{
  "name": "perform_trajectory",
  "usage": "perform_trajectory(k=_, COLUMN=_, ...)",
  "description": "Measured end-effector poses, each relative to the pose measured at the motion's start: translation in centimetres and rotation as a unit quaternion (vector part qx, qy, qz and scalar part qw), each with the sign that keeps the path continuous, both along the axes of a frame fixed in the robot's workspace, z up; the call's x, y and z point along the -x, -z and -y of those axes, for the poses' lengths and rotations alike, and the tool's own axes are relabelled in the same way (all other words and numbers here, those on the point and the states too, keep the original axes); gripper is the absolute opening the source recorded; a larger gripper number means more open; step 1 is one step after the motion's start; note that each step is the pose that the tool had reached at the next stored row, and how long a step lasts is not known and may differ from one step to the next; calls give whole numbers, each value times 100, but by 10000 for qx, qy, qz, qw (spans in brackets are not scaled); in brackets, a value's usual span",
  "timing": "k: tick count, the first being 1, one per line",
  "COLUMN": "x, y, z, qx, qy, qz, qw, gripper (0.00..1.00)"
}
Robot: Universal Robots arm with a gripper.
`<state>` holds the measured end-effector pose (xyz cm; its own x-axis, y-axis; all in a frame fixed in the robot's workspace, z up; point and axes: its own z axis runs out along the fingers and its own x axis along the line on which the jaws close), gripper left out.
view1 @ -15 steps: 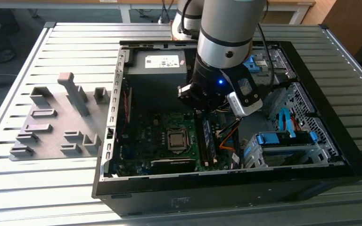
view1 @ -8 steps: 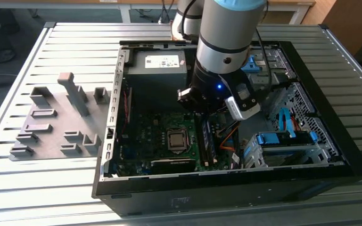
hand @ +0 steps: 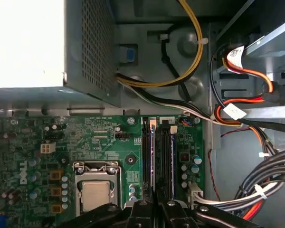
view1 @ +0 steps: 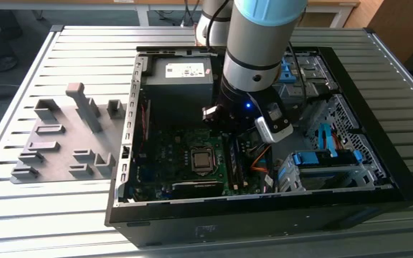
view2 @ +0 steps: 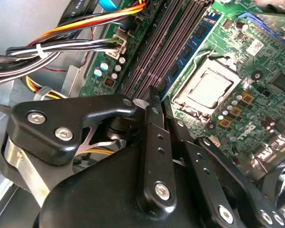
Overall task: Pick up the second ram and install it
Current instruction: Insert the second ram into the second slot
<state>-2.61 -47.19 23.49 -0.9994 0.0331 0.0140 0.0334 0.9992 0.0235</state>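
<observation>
The light-blue and grey robot arm (view1: 253, 48) reaches down into the open black computer case (view1: 264, 212), which lies flat on the slatted grey metal table (view1: 20, 215). Its black two-finger gripper (hand: 156, 202) sits low over the green motherboard (view1: 165, 156), directly above the long black memory slots (hand: 160, 156) that run along the board's edge nearest the bundled black, orange and yellow cables (view2: 47, 45). In both wrist views the fingers (view2: 157, 142) stand pressed close together with no visible gap between them — nearly closed, and the tips stand slightly apart, most likely stopped by something between them, at the end of the slot bank. The second ram (hand: 153, 154) — a long, thin blue-green memory stick with dark chips — stands edge-up in one of these slots, beside a neighbouring stick in the same bank; whether the fingertips actually touch its top edge cannot be determined. The square silver processor socket (hand: 96, 190) lies on the board just beside the slots, and the grey perforated power supply (hand: 92, 45) occupies the case corner beyond them. Blue drive brackets (view1: 328, 157) fill the case side toward the exterior view's right. The grey plastic holder tray (view1: 66, 140) with upright posts rests on the table outside the case, toward the exterior view's left edge.
</observation>
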Motion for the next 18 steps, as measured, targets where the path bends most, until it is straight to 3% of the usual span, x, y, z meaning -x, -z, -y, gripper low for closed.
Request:
perform_trajectory(k=8, x=-1, y=5, z=13, qx=1, qy=-1, qz=-1, qw=10000, gripper=14)
perform_trajectory(k=18, x=0, y=119, z=59, qx=0, qy=41, qz=-1, qw=10000, gripper=14)
